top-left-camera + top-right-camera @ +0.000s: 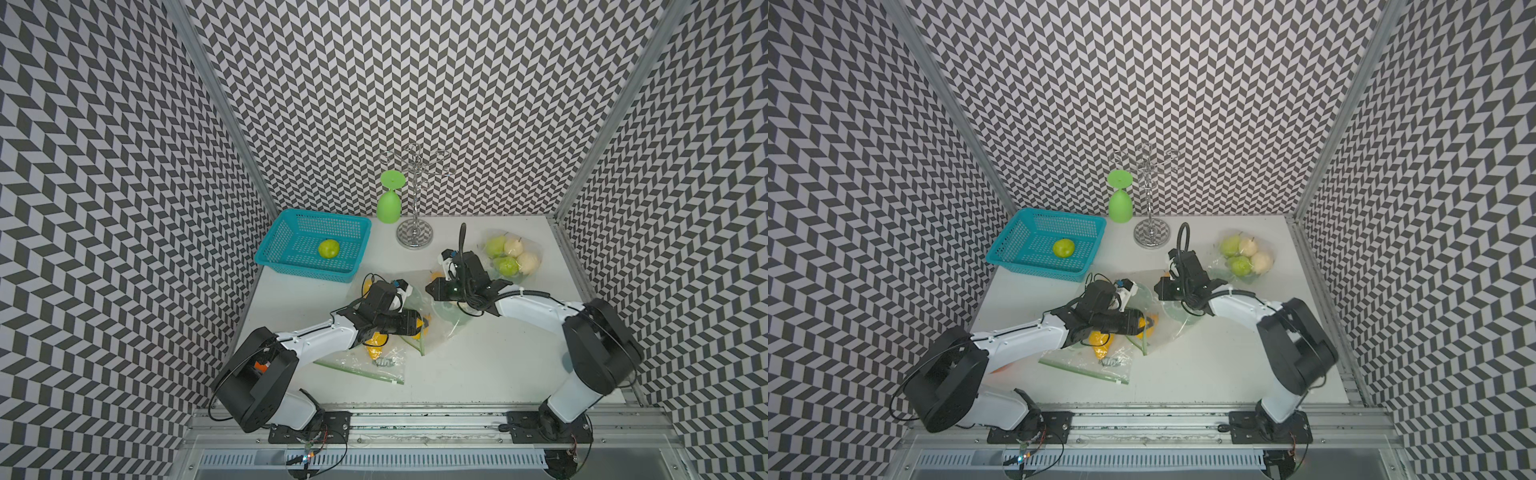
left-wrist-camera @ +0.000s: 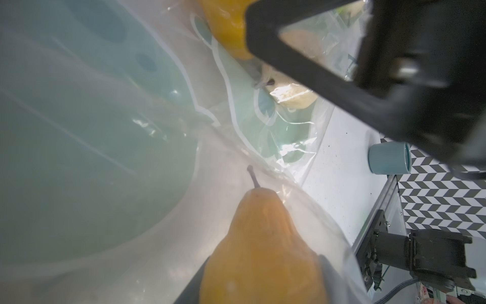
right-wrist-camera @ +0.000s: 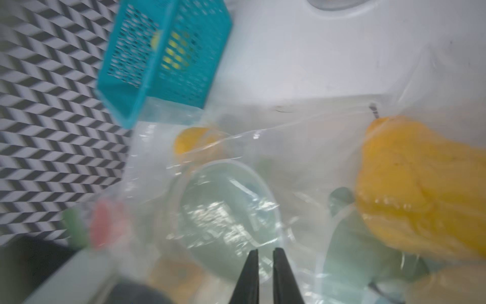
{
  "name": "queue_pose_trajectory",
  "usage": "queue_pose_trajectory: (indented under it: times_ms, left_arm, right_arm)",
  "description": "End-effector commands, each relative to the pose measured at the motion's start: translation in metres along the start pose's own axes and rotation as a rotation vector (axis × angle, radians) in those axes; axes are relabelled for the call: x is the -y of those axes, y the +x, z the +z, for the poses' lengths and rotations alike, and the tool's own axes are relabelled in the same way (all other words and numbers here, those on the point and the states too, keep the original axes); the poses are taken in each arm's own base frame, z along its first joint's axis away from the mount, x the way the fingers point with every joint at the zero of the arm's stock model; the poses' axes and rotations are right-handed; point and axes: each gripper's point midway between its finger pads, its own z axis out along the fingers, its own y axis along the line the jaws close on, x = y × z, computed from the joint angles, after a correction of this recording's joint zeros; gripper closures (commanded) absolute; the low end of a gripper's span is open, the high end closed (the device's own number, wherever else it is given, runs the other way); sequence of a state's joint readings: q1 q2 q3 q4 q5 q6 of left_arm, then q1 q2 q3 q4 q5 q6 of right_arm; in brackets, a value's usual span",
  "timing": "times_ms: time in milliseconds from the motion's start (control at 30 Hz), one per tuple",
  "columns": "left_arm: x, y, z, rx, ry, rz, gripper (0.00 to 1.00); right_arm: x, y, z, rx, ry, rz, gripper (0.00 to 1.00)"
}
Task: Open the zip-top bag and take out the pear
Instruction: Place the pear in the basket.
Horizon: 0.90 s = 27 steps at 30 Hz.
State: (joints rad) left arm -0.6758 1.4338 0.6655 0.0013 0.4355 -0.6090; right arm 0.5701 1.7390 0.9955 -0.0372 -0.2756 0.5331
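We pinch the pear [image 2: 263, 244] in our left jaws, stem pointing straight ahead; right jaws nearly pressed together.

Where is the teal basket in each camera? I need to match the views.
Top views: teal basket in the far left corner of the table, in both.
Left wrist: not in it.
Right wrist: blurred, beyond the clear bag, against the patterned wall.
Shared landmark: the green fruit lying in it, seen through the mesh in the right wrist view.
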Motion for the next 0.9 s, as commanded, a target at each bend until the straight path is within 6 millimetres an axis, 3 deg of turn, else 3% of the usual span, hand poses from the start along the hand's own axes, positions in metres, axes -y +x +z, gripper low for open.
queue_pose_trajectory:
  times_ms: [0,267,433,533,700,867]
  left_arm:
    - [-0.015,0.013,-0.01,0.011,-0.053,-0.007,0.57]
    - [-0.042,0.035,-0.027,-0.007,-0.19,0.006,0.54]
    - [-0.039,0.029,-0.039,0.01,-0.235,0.03,0.53]
    - [-0.018,0.004,-0.064,0.105,-0.212,0.046,0.53]
    - [0.018,-0.055,-0.121,0.271,-0.158,0.063,0.54]
    - [0.012,-0.127,-0.176,0.431,-0.181,0.068,0.54]
  right_arm:
    - [0.031,0.011,0.019,0.007,0.102,0.051,0.9]
    - [0.069,0.045,0.012,0.009,0.209,0.105,0.93]
    - [0.083,0.054,-0.001,0.036,0.259,0.139,0.94]
    - [0.088,0.062,-0.006,0.044,0.265,0.161,0.95]
    - [0.084,0.074,-0.011,0.038,0.233,0.184,0.96]
    - [0.062,0.088,-0.019,0.03,0.176,0.184,0.96]
